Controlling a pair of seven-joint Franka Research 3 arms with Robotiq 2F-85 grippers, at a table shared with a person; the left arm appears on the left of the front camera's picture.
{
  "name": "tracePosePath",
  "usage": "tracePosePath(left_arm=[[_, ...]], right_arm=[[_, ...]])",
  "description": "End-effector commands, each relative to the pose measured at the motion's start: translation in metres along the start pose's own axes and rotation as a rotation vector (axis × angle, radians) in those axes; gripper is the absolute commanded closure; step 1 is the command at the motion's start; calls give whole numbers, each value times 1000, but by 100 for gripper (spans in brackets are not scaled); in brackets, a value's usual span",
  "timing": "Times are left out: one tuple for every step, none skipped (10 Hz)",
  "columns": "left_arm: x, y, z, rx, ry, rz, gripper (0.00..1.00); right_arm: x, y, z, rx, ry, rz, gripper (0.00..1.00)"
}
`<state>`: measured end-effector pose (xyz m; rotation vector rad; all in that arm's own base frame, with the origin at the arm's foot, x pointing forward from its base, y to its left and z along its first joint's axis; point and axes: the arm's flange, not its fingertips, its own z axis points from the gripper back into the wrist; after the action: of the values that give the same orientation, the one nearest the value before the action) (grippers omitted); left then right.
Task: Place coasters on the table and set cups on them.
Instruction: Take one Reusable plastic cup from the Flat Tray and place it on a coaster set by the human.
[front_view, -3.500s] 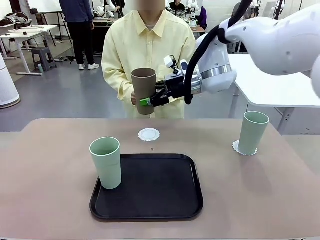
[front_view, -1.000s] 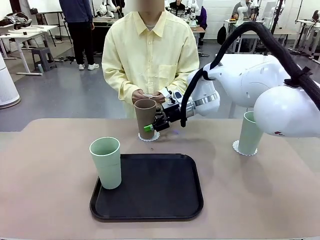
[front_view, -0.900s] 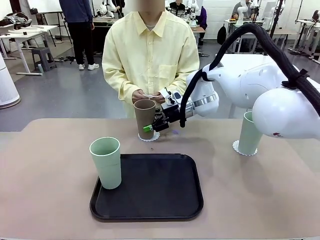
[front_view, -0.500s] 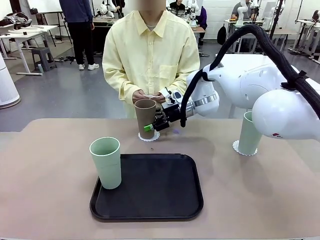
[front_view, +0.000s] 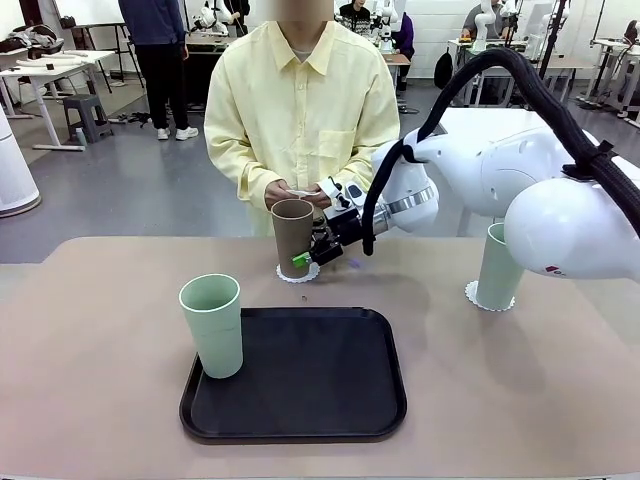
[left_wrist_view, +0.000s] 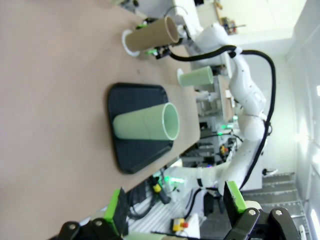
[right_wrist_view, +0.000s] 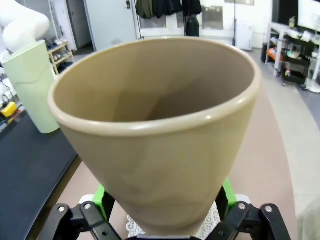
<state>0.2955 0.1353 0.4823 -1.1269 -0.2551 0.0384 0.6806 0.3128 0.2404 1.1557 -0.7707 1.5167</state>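
Cups counted at three, all tall, tapered, matte and handleless: a brown cup (front_view: 292, 235) upright on a lacy white coaster (front_view: 284, 275) by the middle of the surface's (front_view: 100, 330) far edge, one mint cup (front_view: 503, 265) on a second coaster (front_view: 471, 293) toward the right edge, another mint cup (front_view: 212, 325) on the left side of the black tray (front_view: 320, 400) near the front edge. Two coasters seen, each mostly covered, scalloped rims peeking out; something small and white in the person's hands (front_view: 290, 190), too small to name. Right tool (front_view: 298, 256) straddling the brown cup's base, pads at either side, pressing or clear impossible to tell; left tool (left_wrist_view: 175, 202) spread wide, holding nothing.
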Motion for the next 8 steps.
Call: tracePosePath(left_arm=[[1, 0, 0, -15, -6, -11, 0], [1, 0, 0, -15, -6, -11, 0], [1, 0, 0, -15, -6, -11, 0], [1, 0, 0, -15, -6, -11, 0], [1, 0, 0, -15, -6, -11, 0], [1, 0, 0, -15, -6, -11, 0], [1, 0, 0, -15, -6, -11, 0], [1, 0, 0, -15, -6, -11, 0]], right_arm=[[10, 0, 5, -12, 73, -38, 0], [10, 2, 7, -29, 107, -51, 0], [11, 4, 10, -39, 132, -56, 0], [12, 8, 13, -48, 161, -63, 0], [13, 10, 18, -61, 193, -68, 0], [13, 13, 23, -65, 219, -79, 0], [13, 17, 28, -76, 249, -102, 0], [15, 21, 34, -92, 276, -119, 0]])
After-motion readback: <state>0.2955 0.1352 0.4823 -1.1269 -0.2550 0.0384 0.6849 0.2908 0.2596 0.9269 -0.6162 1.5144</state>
